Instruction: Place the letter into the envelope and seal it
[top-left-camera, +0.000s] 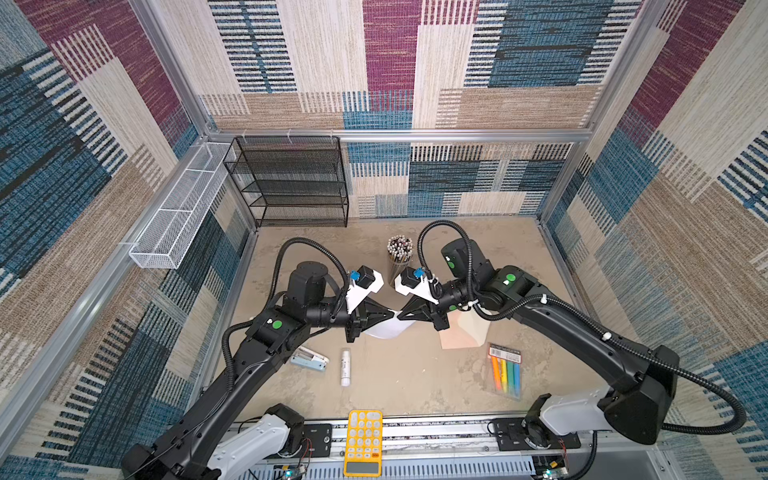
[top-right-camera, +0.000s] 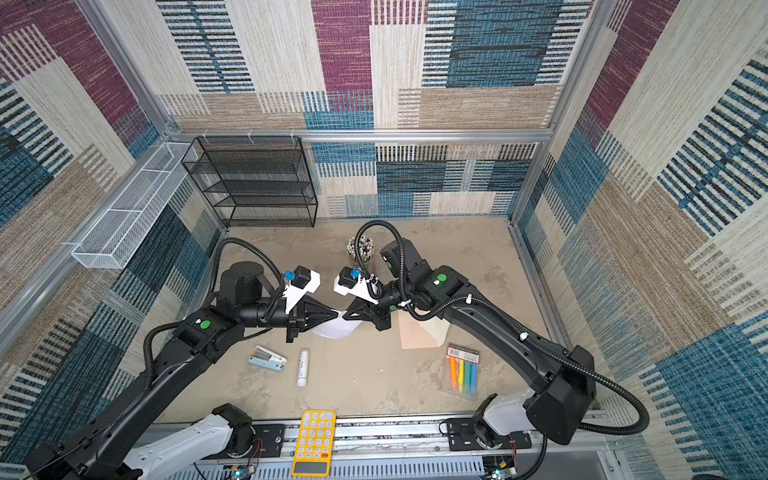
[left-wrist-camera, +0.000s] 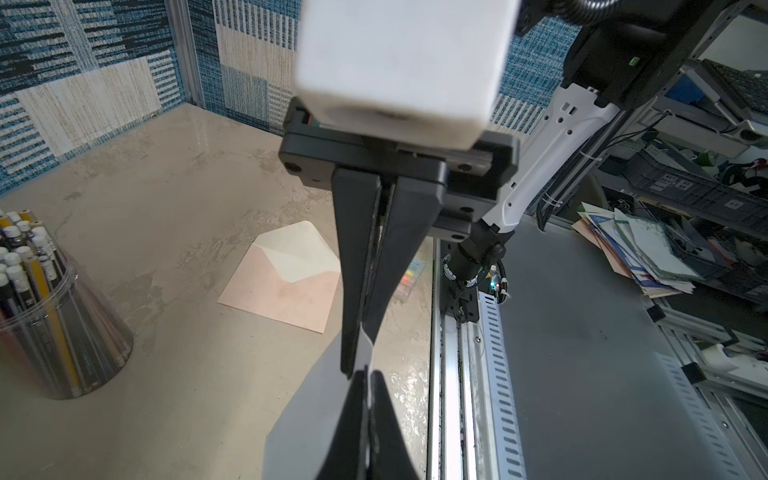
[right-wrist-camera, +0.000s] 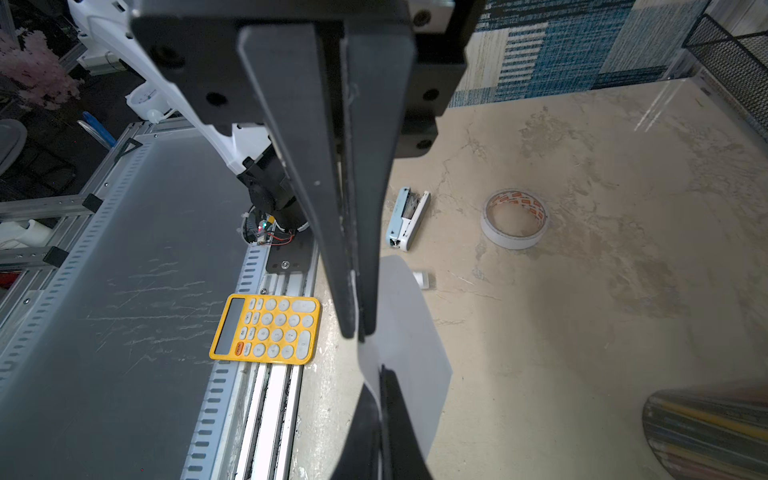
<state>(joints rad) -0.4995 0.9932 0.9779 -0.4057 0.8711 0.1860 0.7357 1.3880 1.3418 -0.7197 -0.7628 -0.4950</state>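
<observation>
Letter (top-left-camera: 388, 331): white sheet, held clear of the tabletop (top-left-camera: 415, 386) at mid-workspace, bowed downward, pinched at its upper edge by both claws.
Left gripper (top-left-camera: 390, 316): clenched on the letter.
Right gripper (top-left-camera: 401, 317): clenched on the letter, its tips almost meeting the left's.
Envelope (top-left-camera: 457, 338): peach, flat on the tabletop just beside the letter, partly under the right arm, cream flap open.
Step in hand, by judgement: sheet lifted, insertion not yet begun.
Next move likely calls for bringing a free edge to the envelope's mouth below the flap without buckling the sheet. Sealing is still to do.
</observation>
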